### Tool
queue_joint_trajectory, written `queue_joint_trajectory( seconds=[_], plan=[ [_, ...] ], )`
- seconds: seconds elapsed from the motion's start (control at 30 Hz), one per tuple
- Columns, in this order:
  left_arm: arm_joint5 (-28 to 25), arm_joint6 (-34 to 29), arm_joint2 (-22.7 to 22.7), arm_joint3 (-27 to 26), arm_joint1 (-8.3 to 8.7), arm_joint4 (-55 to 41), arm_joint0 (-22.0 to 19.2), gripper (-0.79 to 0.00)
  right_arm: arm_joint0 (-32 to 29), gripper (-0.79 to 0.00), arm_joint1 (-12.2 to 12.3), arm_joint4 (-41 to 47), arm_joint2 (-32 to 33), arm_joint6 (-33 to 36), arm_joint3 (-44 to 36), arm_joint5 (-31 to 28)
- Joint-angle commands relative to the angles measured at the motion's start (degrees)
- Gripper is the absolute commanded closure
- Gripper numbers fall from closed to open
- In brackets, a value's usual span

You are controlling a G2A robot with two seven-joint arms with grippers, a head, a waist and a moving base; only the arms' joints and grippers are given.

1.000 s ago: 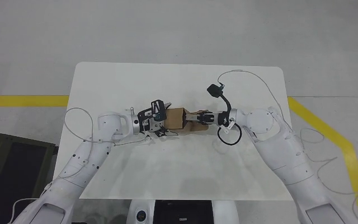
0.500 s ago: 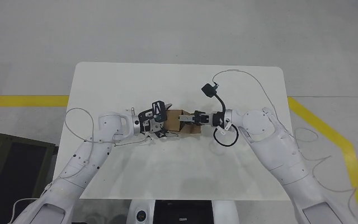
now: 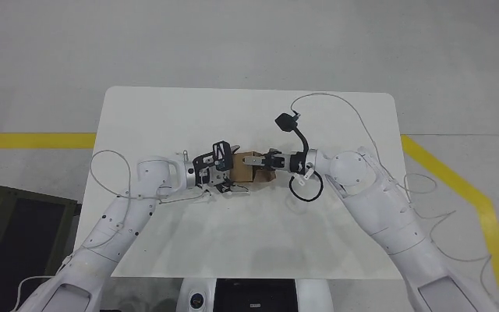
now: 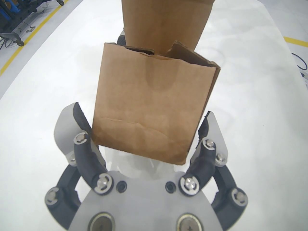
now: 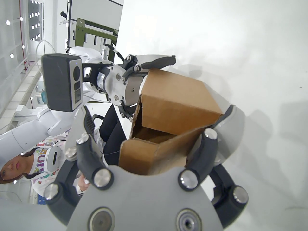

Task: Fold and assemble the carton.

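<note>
Counter (image 3: 156, 117): white, broad. Carton (image 3: 246, 173): brown, at mid-counter between both arms, lying on its side, open end toward right arm. Resting on counter or lifted, cannot tell. Left gripper (image 4: 144, 117): fingers (image 4: 80, 118) wide open around carton's closed end, one per side. Right gripper (image 5: 157, 112): fingers (image 5: 228, 116) spread wide, nothing clasped; one finger pressed against outside of open flap (image 5: 156, 152), which tilts partly inward.

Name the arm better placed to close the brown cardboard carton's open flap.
Probably right. The right pincer is at the carton's open end, against the loose flap; the left pincer is open around the opposite end.
</note>
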Motion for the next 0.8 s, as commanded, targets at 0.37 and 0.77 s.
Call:
queue_joint_trajectory(
  seconds=[0.37,0.77],
  plan=[
    [-1.10,-0.46,-1.03,-0.93,0.44,-0.26,0.77,-0.785,0.11,-0.785,-0.98,-3.45,-2.11,-4.93,0.27,-0.52],
    [0.86,-1.65,-1.17,-0.35,0.03,-3.46,0.02,-0.785,-5.60,-0.785,1.18,-3.32,6.76,-6.01,-3.32,0.34]
  ],
)
